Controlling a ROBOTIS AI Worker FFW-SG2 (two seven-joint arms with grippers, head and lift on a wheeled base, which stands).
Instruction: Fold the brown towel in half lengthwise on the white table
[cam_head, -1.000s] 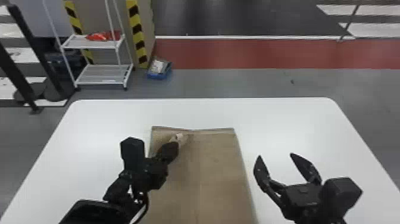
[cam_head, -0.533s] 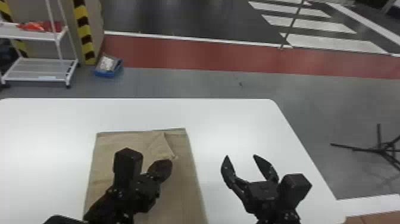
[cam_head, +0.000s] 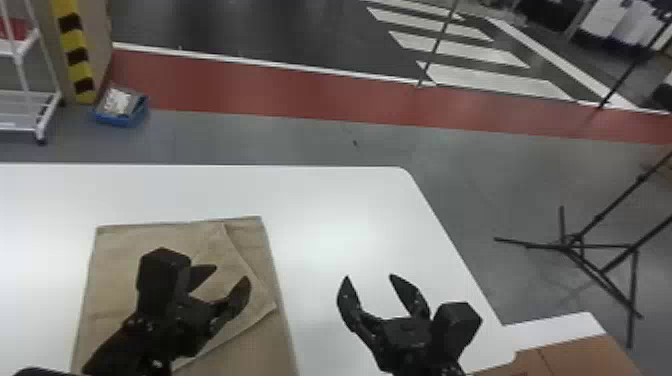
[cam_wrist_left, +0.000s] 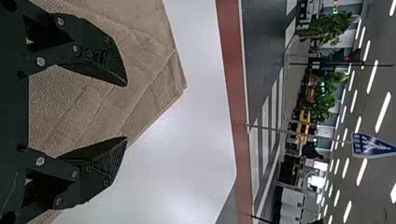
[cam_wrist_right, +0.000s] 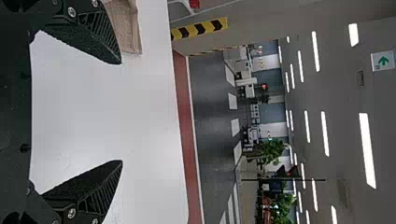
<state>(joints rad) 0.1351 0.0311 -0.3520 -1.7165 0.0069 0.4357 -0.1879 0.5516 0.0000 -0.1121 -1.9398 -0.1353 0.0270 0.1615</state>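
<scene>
The towel (cam_head: 120, 250) lies at the lower left of the head view on the table (cam_head: 340, 200). Its upper layer sits askew, a slanting edge running down to a corner near the towel's right side, the layer beneath showing beyond it. The left gripper (cam_head: 232, 274) is over the towel, jaws spread. The right gripper (cam_head: 370, 276), at lower centre, is over the table right of the towel, jaws also apart, with nothing between them.

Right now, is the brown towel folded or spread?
Folded, but askew: in the head view the brown towel has an upper layer whose edge slants, leaving the lower layer bare along the right.
</scene>
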